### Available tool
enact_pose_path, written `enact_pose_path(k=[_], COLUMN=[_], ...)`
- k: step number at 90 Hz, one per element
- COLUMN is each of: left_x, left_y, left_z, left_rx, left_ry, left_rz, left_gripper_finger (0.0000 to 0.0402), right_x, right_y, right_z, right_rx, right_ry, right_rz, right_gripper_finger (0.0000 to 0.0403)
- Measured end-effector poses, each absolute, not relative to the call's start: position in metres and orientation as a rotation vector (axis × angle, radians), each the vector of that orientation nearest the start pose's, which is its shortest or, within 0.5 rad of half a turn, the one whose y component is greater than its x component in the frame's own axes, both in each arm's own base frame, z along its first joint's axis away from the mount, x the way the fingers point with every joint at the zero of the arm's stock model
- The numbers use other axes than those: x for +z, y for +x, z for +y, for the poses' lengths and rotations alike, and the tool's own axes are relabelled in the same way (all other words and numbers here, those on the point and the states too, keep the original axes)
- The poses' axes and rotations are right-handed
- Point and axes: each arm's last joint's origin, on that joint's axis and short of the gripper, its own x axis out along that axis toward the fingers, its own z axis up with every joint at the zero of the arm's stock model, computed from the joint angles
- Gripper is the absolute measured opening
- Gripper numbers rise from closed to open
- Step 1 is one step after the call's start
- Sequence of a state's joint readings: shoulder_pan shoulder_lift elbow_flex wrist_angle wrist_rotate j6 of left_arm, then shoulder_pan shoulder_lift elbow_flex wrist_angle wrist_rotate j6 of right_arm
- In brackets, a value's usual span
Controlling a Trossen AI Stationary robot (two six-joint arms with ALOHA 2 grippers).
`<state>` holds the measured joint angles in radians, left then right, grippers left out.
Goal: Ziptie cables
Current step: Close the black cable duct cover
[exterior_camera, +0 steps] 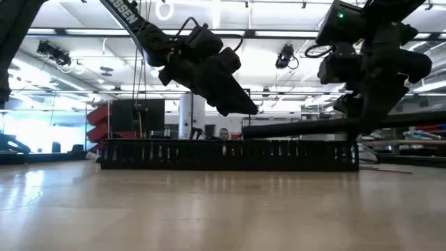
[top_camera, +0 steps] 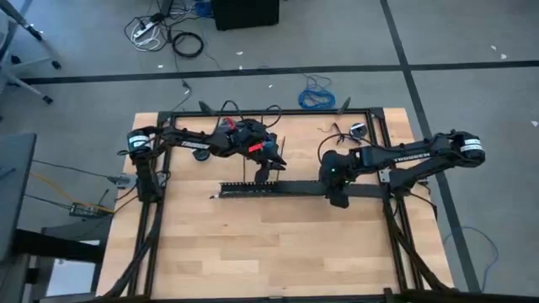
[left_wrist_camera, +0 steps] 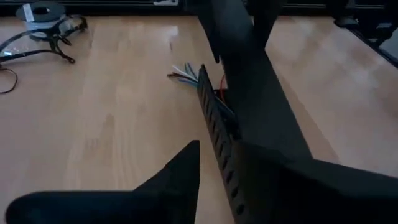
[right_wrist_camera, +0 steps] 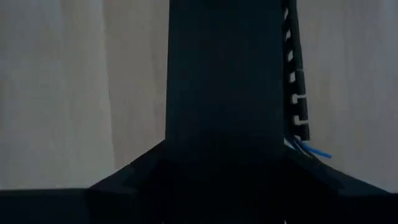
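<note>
A black slotted cable duct lies along the middle of the table. The cables lie in it; their thin coloured ends stick out at one end and blue tips show beside my right gripper. A flat black cover strip hangs over the duct's right half, with my right gripper shut on it. My left gripper hovers open above the duct; one finger stands beside the slotted wall. I cannot tell whether it touches the strip's free end. My right gripper holds the black cover strip between its two fingers, coming from above with the fingers across the strip's width. The gripper hides the place of contact. The strip lies roughly level above the duct's top edge, reaching left toward my left gripper.
A black frame borders the table. A small round spool with dark cords lies at the far right. A blue coiled cable lies on the floor beyond. Bare wood spreads toward the near edge.
</note>
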<state>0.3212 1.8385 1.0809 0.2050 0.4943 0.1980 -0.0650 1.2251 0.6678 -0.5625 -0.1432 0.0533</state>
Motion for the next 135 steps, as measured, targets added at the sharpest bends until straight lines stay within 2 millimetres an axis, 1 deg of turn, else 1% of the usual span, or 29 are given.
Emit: enact_pose_path(k=[12, 26, 38, 53, 62, 69, 89, 98, 119, 135], left_x=[0.185, 0.188, 0.188, 0.188, 0.188, 0.188, 0.188, 0.188, 0.189, 0.19], left_y=[0.37, 0.369, 0.369, 0.369, 0.369, 0.369, 0.369, 0.37, 0.377, 0.38], left_z=[0.118, 0.125, 0.125, 0.125, 0.125, 0.125, 0.125, 0.121, 0.099, 0.09], left_rx=[-0.233, -0.233, -0.23, -0.229, -0.229, -0.229, -0.23, -0.242, -0.312, -0.338], left_ry=[-0.089, -0.112, -0.115, -0.118, -0.118, -0.116, -0.11, -0.106, -0.06, -0.043], left_rz=[0.479, 0.448, 0.444, 0.446, 0.446, 0.446, 0.445, 0.445, 0.431, 0.421], left_gripper_finger=[0.0088, 0.0088, 0.0088, 0.0088, 0.0088, 0.0088, 0.0088, 0.0088, 0.0088, 0.0088], right_x=[0.187, 0.188, 0.19, 0.189, 0.185, 0.182, 0.183, 0.184, 0.184, 0.184], right_y=[0.212, 0.216, 0.218, 0.217, 0.215, 0.213, 0.215, 0.217, 0.217, 0.217], right_z=[-0.01, -0.011, -0.012, -0.012, -0.012, -0.012, -0.014, -0.014, -0.014, -0.014], right_rx=[0.042, 0.044, 0.055, 0.062, 0.056, 0.046, -0.011, -0.019, -0.021, -0.009], right_ry=[0.112, 0.053, 0.03, 0.005, 0.0, -0.002, -0.015, -0.002, 0.015, 0.001], right_rz=[1.111, 1.073, 1.043, 1.057, 1.064, 1.075, 1.045, 1.029, 1.033, 1.028], right_gripper_finger=[0.0226, 0.0229, 0.0228, 0.0228, 0.0228, 0.0227, 0.0227, 0.0227, 0.0227, 0.0227])
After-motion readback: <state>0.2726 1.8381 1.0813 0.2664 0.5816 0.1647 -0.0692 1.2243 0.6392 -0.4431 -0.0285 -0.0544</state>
